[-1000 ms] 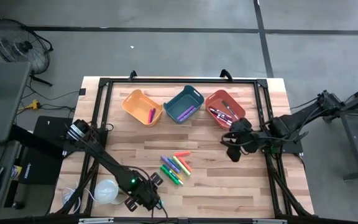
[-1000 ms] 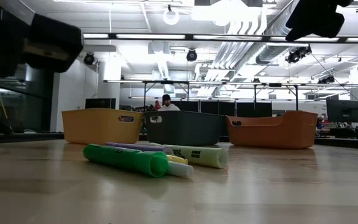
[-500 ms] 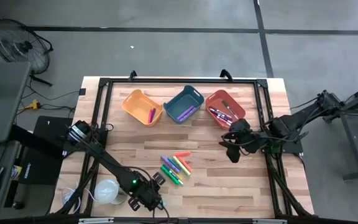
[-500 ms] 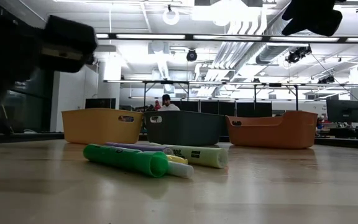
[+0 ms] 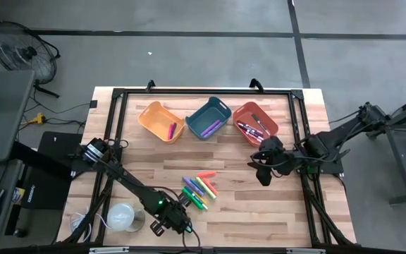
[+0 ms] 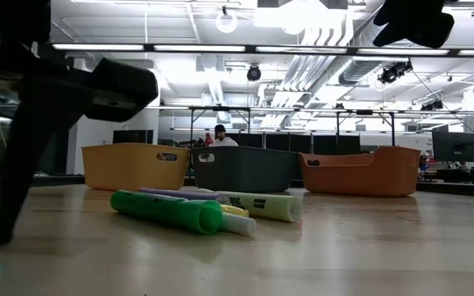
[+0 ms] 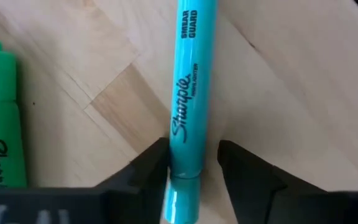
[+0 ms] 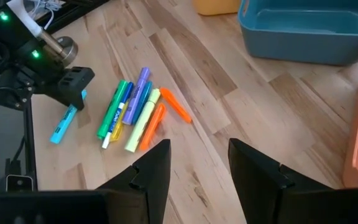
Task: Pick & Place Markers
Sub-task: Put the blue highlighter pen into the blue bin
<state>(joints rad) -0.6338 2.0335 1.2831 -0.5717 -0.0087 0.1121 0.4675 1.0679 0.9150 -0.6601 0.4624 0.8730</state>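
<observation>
A teal marker point(image 7: 188, 87) lies flat on the wood near the table's front edge, left of a loose pile of markers point(image 5: 199, 189) in green, purple, yellow and orange. My left gripper point(image 7: 193, 163) points down over the teal marker, open, one finger on each side of its barrel. The right wrist view shows that gripper point(image 8: 73, 84) above the teal marker's point(image 8: 64, 124) far end. My right gripper point(image 8: 201, 168) hangs open and holding nothing above the table's right side point(image 5: 263, 169), near the red bin. My left gripper comes from above with its fingers across the teal marker, beside the seam near one end point(image 7: 182, 177). One finger point(image 7: 151, 165) stands right against the barrel and the other point(image 7: 241, 165) is a small gap away. I cannot tell whether either touches. The marker lies flat on the table.
Three bins stand in a row at the back: orange point(image 5: 161, 121), blue point(image 5: 208, 118) and red point(image 5: 254, 123), each with markers inside. A white round thing point(image 5: 120, 216) sits at the front left. A black frame point(image 5: 115, 141) borders the table.
My left gripper has come down toward the table and a little toward the right edge, nearer the marker pile. In the low view it has dropped into sight at the left. The markers in the pile and my right gripper have barely moved.
</observation>
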